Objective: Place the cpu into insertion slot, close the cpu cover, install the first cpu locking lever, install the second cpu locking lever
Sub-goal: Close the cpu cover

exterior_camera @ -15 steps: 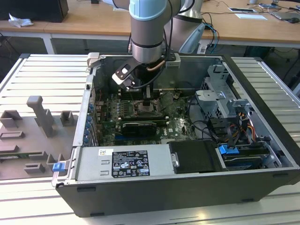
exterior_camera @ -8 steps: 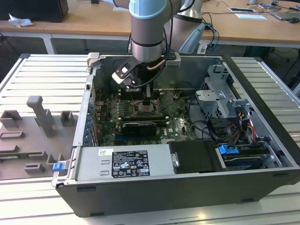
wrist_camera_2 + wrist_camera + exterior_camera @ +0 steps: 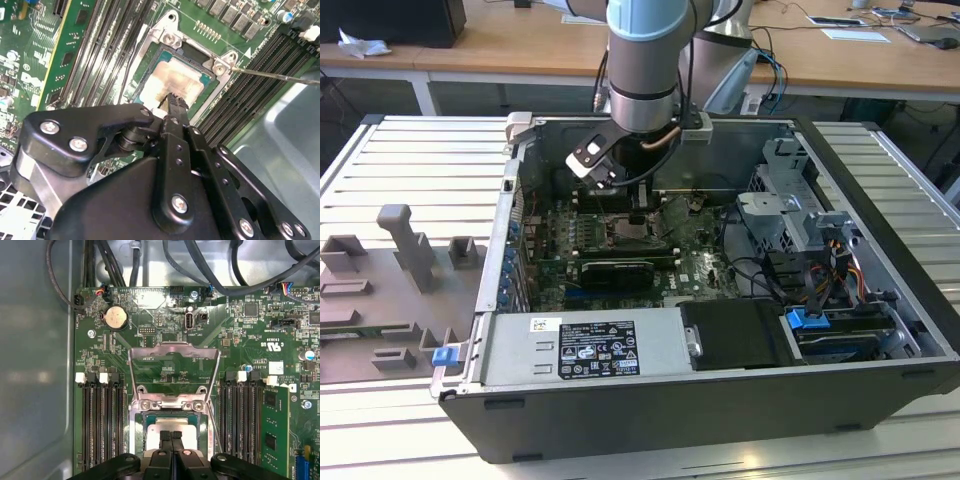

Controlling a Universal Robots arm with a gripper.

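Note:
The cpu (image 3: 180, 80) lies flat in the insertion slot (image 3: 167, 39), its pale beige-silver top facing up; in the first wrist view the cpu (image 3: 155, 432) sits just behind my fingertips. My gripper (image 3: 171, 435) is shut, its black fingertips (image 3: 173, 101) pressed together right over the chip's near edge. The cpu cover (image 3: 172, 351) stands flipped open behind the socket, green board showing through its window. A thin locking lever rod (image 3: 280, 76) sticks out sideways from a socket corner. In the exterior view my gripper (image 3: 640, 222) reaches down into the open case.
Long black memory slots (image 3: 100, 425) flank the socket, with more memory slots (image 3: 242, 420) on the other side. Cables (image 3: 115, 260) hang beyond the board. The case wall (image 3: 720, 420) surrounds the board; a black card (image 3: 617, 270) lies near the socket. A grey fixture tray (image 3: 400, 280) sits on the exterior view's left.

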